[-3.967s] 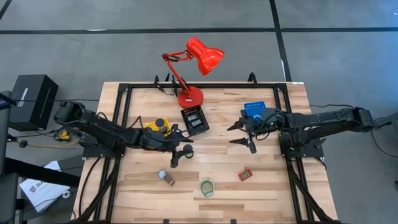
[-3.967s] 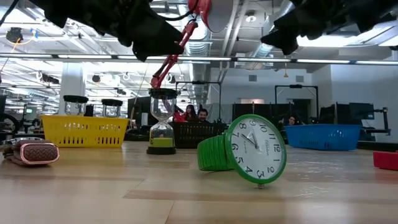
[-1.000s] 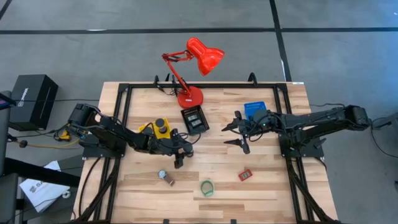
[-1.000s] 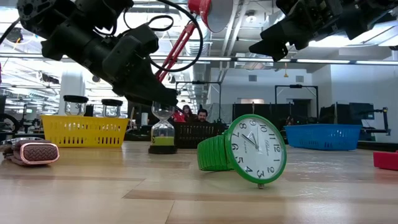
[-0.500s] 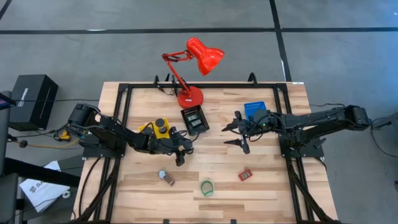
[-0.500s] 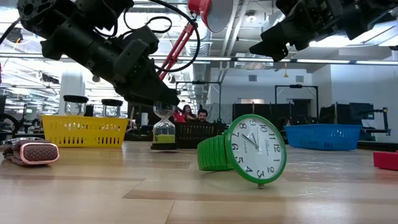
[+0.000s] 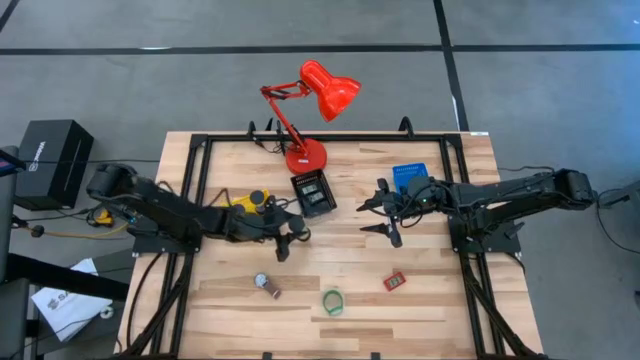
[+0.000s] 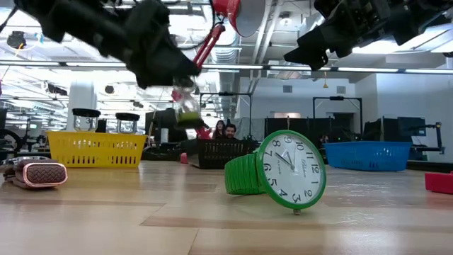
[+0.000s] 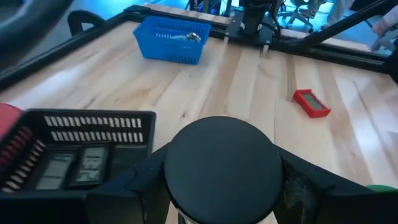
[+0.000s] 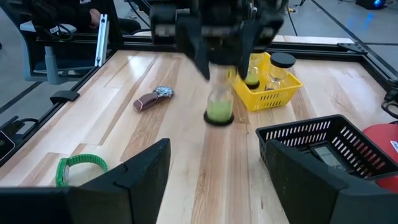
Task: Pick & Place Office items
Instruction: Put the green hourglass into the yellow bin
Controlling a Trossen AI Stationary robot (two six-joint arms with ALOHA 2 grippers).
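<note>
Since it's headed for a tray, the hourglass [image 10: 219,102] hangs off the table clamped between the left gripper [image 7: 283,243] jaws, while the right gripper [image 7: 385,212] waits with jaws spread apart.

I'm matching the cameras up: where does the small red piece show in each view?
High view: red piece on the table's front right part, under the right arm.
Low view: at the picture's right edge, on the tabletop.
Left wrist view: lying flat on the wood, beyond the gripper.
Right wrist view: not in it.
Shared landmark: the black tray.
</note>
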